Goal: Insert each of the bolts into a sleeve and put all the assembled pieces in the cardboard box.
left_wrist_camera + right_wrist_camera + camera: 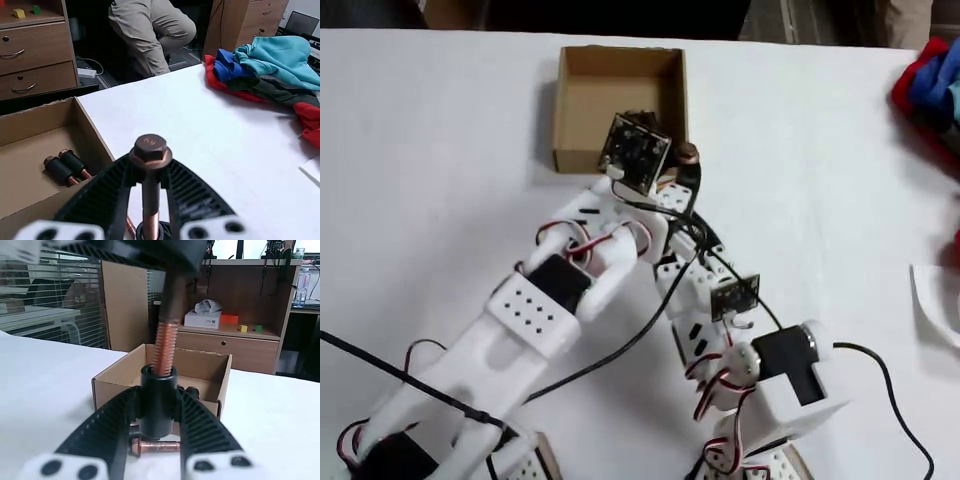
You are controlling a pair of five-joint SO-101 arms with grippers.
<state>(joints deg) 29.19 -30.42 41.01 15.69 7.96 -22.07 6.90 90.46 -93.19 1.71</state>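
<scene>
We find the left gripper [150,170] clenched on a copper bolt [151,150] just beneath its hex head. The bolt's long axis is vertical, head up and threaded end down. The right gripper [159,397] grasps a black sleeve [158,405], upright with its bore facing up; the thread tip sits in that mouth. This pair hangs just beside the near right corner of the cardboard box [582,160]. Two assembled pieces [65,167] lie side by side on the box floor. A loose bolt [156,445] lies flat on the tabletop, parallel to the box's near wall.
</scene>
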